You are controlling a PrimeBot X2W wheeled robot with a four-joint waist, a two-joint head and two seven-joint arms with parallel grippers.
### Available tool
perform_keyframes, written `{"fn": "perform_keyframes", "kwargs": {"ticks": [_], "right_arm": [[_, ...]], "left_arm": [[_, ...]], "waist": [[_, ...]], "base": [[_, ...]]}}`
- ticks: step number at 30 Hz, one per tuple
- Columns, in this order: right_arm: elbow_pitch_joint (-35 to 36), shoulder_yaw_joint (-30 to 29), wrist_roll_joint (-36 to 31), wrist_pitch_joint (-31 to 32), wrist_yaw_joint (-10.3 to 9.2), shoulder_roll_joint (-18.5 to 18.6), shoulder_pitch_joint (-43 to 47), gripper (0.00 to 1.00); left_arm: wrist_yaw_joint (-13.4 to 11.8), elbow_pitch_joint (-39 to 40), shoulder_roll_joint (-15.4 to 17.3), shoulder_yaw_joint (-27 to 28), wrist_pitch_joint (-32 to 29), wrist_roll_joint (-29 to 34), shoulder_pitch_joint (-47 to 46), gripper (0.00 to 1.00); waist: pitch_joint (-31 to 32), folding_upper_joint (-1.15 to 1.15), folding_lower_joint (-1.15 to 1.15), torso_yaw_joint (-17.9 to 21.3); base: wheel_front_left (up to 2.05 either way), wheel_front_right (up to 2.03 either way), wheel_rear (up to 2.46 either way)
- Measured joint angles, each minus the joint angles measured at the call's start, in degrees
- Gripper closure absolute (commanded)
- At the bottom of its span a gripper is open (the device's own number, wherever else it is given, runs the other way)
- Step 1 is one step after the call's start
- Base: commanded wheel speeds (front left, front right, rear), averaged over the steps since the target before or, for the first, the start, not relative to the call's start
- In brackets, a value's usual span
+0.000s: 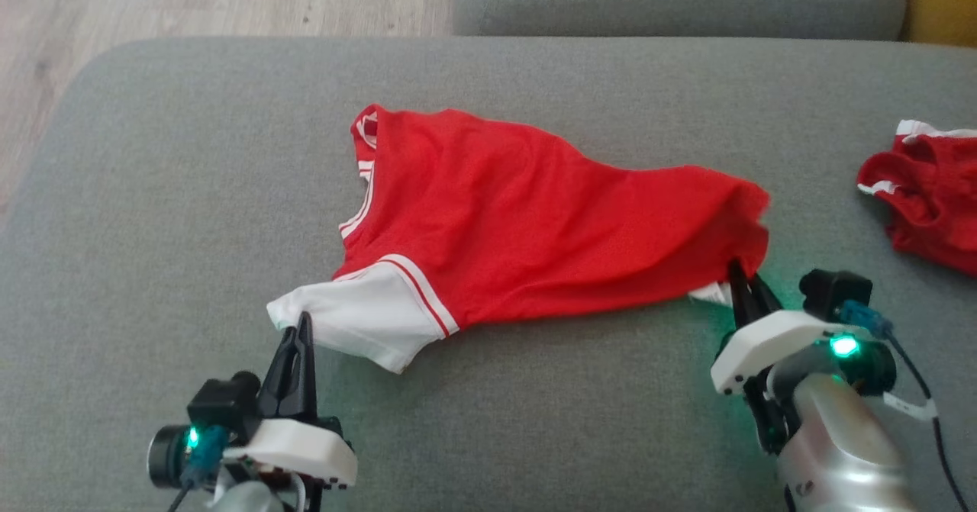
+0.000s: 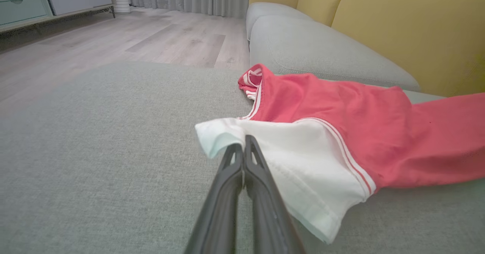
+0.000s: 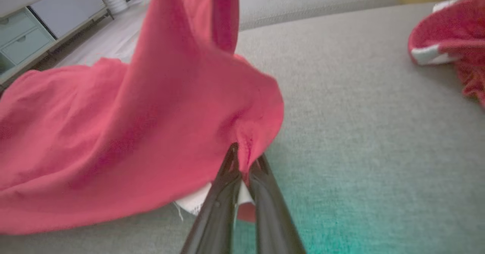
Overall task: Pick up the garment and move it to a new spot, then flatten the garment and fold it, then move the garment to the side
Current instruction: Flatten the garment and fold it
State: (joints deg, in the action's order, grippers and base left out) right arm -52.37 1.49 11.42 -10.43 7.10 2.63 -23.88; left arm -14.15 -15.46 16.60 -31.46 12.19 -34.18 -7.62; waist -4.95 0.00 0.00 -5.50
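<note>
Grey woven sofa cushion [image 1: 153, 214] fills most of my head view, with pale wood floor [image 1: 191, 1] beyond its far-left corner and yellow back cushions [image 2: 398, 27] behind it in the left wrist view. On that seat lies the red cloth jersey [image 1: 534, 222], spread crosswise before me, its white sleeve [image 1: 359, 317] nearest my left side and its red hem end bunched toward my right.

My left gripper [image 1: 305, 320] is closed, its two dark fingers pressed together on the cuff edge of the white sleeve; from its wrist camera the bite looks very shallow, only the rim of the cuff. My right gripper [image 1: 739, 269] is also closed, with a fold of red cloth caught between its tips [image 3: 242, 151], and the fabric above it stands up in a peak.

As I judge it, I now have both ends and the next thing is to lift and carry. The risks are these: the left pinch is so slight that the cuff could slide out once the weight comes on it, leaving the jersey dangling from one arm. The right grip may hold several layers bunched together, so the cloth would not open flat when I spread it. A second crumpled red garment with white trim [image 1: 927, 199] lies well apart to my right; carrying that way could drag across it.
</note>
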Motion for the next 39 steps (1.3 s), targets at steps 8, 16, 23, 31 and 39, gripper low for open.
{"fn": "perform_keyframes", "kwargs": {"ticks": [8, 16, 23, 31, 39], "right_arm": [[9.8, 1.5, 0.5, -1.2, 0.00, 0.0, 1.4, 1.00], [29.6, 1.5, 1.5, 3.7, 0.00, 0.0, 10.6, 1.00], [49.7, -0.5, 1.5, 10.3, 0.00, 0.0, 17.5, 1.00], [60.0, -1.5, 1.4, 15.3, 0.00, 0.0, 21.6, 1.00], [48.2, 0.7, 1.7, 16.4, 0.00, 0.0, 16.4, 1.00]], "left_arm": [[-0.6, 5.1, 1.4, 0.4, 0.7, 1.4, 1.2, 1.00], [-2.6, 15.2, 4.4, 2.3, 1.5, 4.0, 1.2, 1.00], [-4.4, 25.4, 7.7, 4.0, 1.2, 6.5, 0.8, 1.00], [-4.9, 31.6, 10.0, 4.0, -2.5, 8.0, -1.0, 1.00], [1.5, 20.6, 9.5, 3.2, -4.6, 5.0, -9.7, 1.00]], "waist": [[3.5, 0.00, -0.01, 0.9], [7.4, 0.00, -0.01, 2.4], [9.6, 0.00, -0.01, 3.8], [9.9, 0.00, -0.02, 4.4], [7.7, 0.00, 0.00, 4.7]], "base": [[0.00, 0.00, 0.00], [0.00, 0.00, 0.00], [0.00, 0.00, 0.00], [0.00, 0.00, 0.00], [0.00, 0.00, 0.00]]}}
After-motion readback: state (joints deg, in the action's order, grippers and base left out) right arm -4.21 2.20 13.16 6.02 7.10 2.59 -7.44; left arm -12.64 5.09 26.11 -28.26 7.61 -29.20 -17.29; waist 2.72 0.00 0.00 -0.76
